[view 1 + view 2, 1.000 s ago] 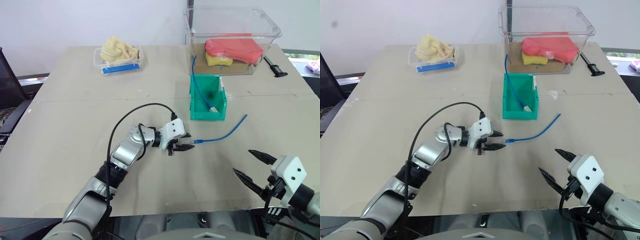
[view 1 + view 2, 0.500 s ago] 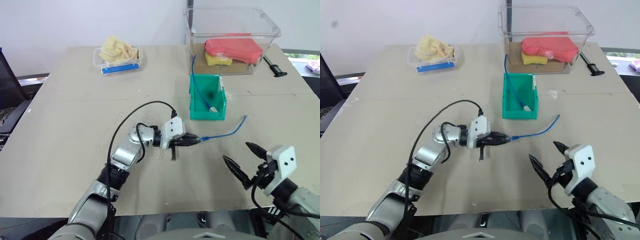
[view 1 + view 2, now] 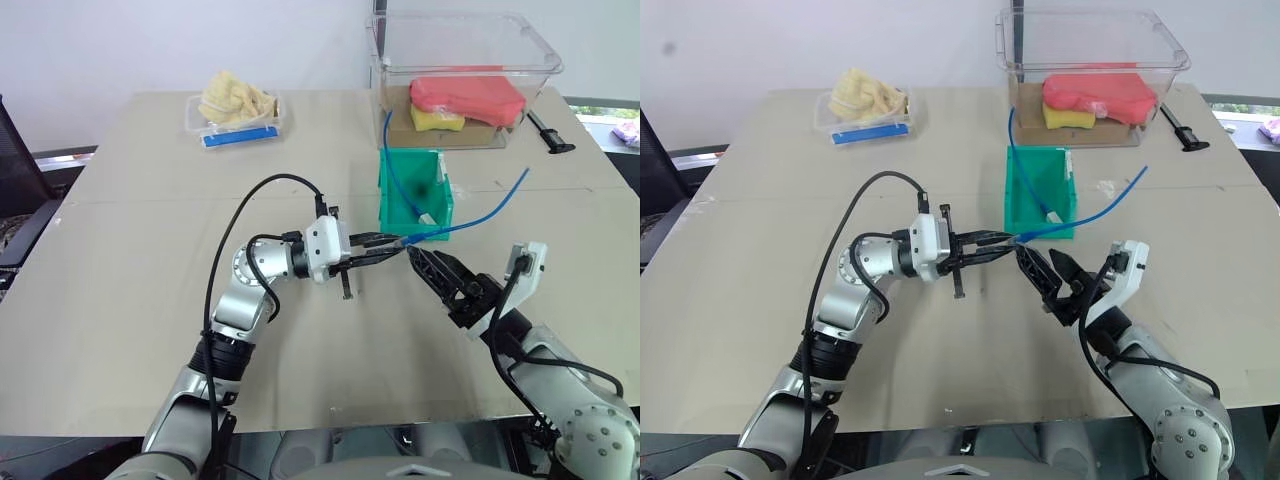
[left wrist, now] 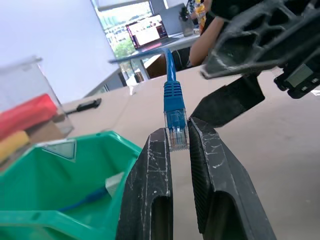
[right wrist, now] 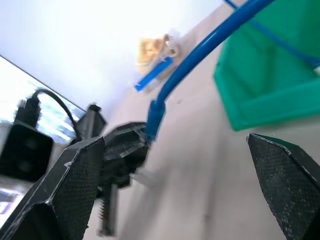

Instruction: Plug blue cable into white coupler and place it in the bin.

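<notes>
My left gripper is shut on the clear plug tip of the blue cable and holds it level above the table. From there the cable runs up and to the right over the front corner of the teal-green bin. Just right of the plug my right gripper stands open, its fingers pointing at the plug with nothing between them. In the right wrist view the cable passes between the spread fingers. The bin holds a second blue cord with a white piece. The white coupler is that piece on the cord.
A large clear tub with red and yellow items stands at the back right. A black tool lies beside it. A small clear tray with a blue strip sits back left. A small white speck lies right of the bin.
My left gripper shut on the plug end and lifted it off the table, raising the cable. My right gripper rose, rolled and moved left up to the plug, staying open.
</notes>
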